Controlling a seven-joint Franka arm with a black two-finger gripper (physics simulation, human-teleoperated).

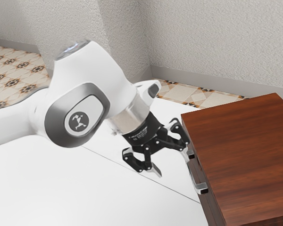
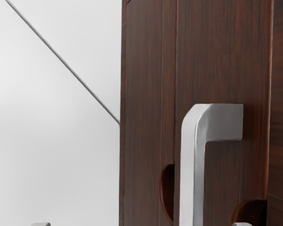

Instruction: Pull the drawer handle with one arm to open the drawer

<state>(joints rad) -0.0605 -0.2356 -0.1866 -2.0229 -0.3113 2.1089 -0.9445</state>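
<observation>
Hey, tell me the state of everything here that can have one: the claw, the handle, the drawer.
Claw: open, fingers wide apart, close to the handle.
Drawer handle: not gripped.
Drawer: appears shut, not yet pulled out.

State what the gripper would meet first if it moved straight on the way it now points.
Most likely the metal handle on the front of the wooden cabinet. The open gripper faces it from close by, though the exact depth is hard to judge.
</observation>
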